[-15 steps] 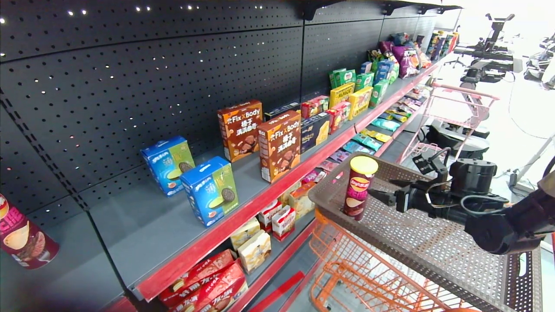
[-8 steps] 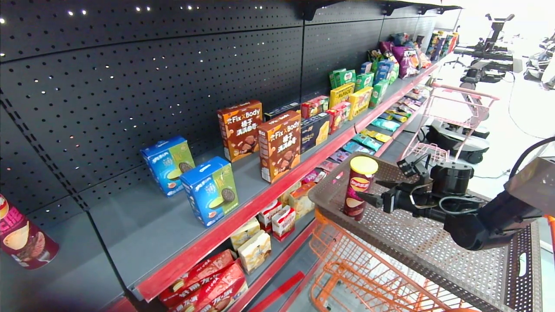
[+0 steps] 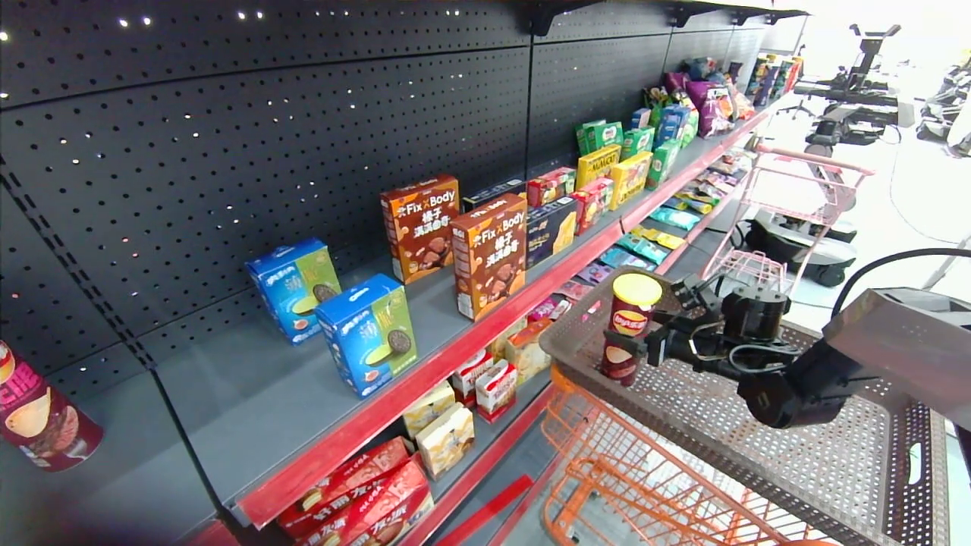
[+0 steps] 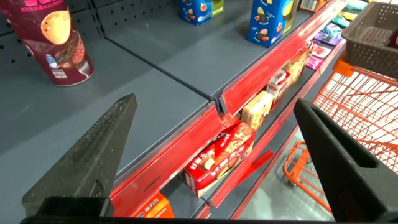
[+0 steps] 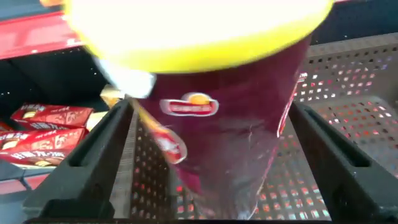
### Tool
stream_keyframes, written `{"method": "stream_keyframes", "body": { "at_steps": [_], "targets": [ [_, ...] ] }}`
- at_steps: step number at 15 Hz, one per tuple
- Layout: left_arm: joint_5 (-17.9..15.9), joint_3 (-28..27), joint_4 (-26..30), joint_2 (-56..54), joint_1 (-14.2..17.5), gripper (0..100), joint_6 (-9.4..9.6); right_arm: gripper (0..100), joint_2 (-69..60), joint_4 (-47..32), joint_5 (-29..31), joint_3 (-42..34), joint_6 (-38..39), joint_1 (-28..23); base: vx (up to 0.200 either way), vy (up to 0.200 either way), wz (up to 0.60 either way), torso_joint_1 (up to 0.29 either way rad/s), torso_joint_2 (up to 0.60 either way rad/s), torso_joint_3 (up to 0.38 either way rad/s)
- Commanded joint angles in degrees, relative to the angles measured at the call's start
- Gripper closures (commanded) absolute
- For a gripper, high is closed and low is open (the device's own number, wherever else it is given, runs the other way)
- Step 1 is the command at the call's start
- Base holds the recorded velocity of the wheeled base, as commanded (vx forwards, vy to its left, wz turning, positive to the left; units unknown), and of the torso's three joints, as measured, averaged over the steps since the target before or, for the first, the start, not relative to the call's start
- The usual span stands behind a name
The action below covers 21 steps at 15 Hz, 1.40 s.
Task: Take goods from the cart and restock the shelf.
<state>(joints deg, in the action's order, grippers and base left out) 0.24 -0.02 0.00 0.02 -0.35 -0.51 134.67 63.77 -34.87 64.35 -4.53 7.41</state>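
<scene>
Chip can [image 3: 628, 326] stands upright in the cart basket [image 3: 758, 447]. We see the right gripper [image 3: 645, 339] released, its 2 fingers flanking the can's vertical axis, not yet clenched.

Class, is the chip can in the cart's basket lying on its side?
No, the chip can stands upright in the basket, yellow lid uppermost.

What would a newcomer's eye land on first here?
Most striking is the maroon chip can with a yellow lid, standing upright in the brown basket atop the orange cart, with the right gripper open, a finger on either side of it. Behind runs a long red-edged shelf of bright snack boxes, with a second can at its far left.
</scene>
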Motion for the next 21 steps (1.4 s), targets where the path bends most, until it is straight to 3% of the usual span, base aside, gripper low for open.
{"method": "stream_keyframes", "body": {
  "at_steps": [1, 6, 9, 10, 16, 21],
  "targets": [
    [0.0, 0.0, 0.0, 0.1, 0.0, 0, -0.02, 0, 2.7, 0.0, -0.1, 2.0, 0.0, 0.2, 0.0, 0.0, 0.0, 0.0, 0.0, 0.0],
    [0.0, 0.0, 0.0, 0.1, 0.0, 0, -0.02, 0, 4.9, -0.2, -0.2, 3.4, 0.0, -0.1, 0.0, 0.0, 0.0, 0.0, 0.0, 0.0],
    [0.0, -0.1, 0.0, 0.1, 0.0, 0, -0.02, 0, 5.9, -0.3, -3.9, 4.6, 0.0, -0.6, 0.0, 0.0, 0.0, 0.0, 0.0, 0.0],
    [0.0, 0.0, 0.0, 0.1, 0.0, 0, -0.02, 100, 5.9, -0.8, -4.2, 4.9, 0.1, -0.6, 0.0, 0.0, 0.0, 0.0, 0.0, 0.0],
    [0.0, 0.0, 0.0, 0.1, 0.0, 0, -0.02, 100, 5.3, -6.6, -8.6, 9.0, 0.0, -1.5, 0.0, 0.0, 0.0, 0.0, 0.0, 0.0],
    [0.0, 0.0, 0.0, 0.1, 0.0, 0, -0.1, 100, -2.4, -9.6, -6.0, 6.7, 0.0, -1.9, 0.0, 0.0, 0.0, 0.0, 0.0, 0.0]
  ]
}}
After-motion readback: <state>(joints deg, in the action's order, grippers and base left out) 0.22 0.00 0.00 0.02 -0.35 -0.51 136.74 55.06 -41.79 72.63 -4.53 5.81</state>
